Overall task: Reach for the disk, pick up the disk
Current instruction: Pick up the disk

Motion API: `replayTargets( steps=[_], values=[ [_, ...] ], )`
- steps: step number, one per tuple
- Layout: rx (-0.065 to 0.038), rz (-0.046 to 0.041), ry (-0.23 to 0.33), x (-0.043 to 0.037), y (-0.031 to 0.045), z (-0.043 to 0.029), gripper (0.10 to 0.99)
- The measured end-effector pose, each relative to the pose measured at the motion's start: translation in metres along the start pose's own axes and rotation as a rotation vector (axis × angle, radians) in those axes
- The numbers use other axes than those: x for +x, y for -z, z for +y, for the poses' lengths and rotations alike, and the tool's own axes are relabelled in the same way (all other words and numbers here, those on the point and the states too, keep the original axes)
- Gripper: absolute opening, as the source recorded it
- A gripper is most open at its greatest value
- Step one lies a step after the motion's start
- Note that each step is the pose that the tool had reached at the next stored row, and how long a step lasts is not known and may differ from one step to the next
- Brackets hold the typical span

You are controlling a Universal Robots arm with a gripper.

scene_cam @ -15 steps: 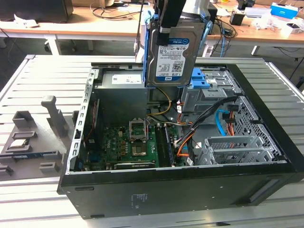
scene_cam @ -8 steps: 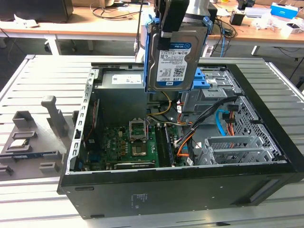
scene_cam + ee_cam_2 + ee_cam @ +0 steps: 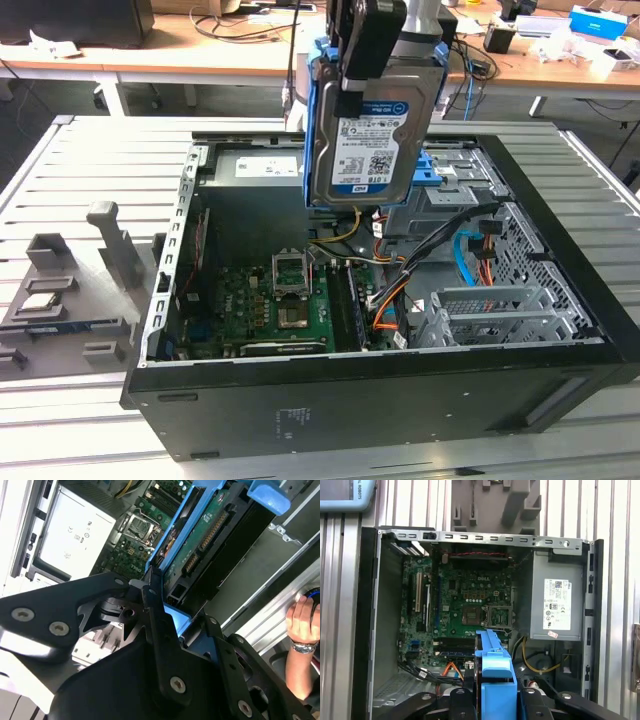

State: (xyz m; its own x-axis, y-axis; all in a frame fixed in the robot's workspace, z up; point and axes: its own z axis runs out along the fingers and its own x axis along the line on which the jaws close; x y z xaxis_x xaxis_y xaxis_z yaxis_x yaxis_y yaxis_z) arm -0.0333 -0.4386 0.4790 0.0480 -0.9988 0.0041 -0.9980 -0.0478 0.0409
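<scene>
The disk [image 3: 368,140], a silver-black hard drive with a white-and-blue label and blue side rails, hangs upright above the open computer case [image 3: 560,330]. My gripper [image 3: 362,62] is shut on its upper end and the drive touches nothing below. In the second wrist view, the disk's green circuit-board underside [image 3: 206,532] runs away from the black fingers [image 3: 150,611]. In the first wrist view, the disk's blue rail [image 3: 495,672] stands edge-on between the gripper's two black fingers [image 3: 457,700], over the motherboard.
Inside the case lie the motherboard [image 3: 275,300], a grey power supply [image 3: 555,605], a blue-railed drive bay [image 3: 455,175] and orange, blue and black cables [image 3: 400,295]. Grey fixtures [image 3: 110,250] stand at the exterior view's left. A person's hand [image 3: 302,625] rests beside the case.
</scene>
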Motion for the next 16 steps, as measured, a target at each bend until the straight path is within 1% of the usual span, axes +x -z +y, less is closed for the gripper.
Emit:
replayTargets(
  steps=[8, 10, 14, 16],
  values=[
    [0.0, 0.0013, 0.0, 0.0135, -0.0001, 0.0006, 0.369],
    [0.0, 0.0021, 0.0, 0.0194, -0.0002, 0.0009, 0.369],
    [0.0, 0.0029, 0.0, 0.0271, -0.0002, 0.0013, 0.369],
    [0.0, 0.0035, 0.0, 0.0339, -0.0003, 0.0016, 0.369]
  ],
)
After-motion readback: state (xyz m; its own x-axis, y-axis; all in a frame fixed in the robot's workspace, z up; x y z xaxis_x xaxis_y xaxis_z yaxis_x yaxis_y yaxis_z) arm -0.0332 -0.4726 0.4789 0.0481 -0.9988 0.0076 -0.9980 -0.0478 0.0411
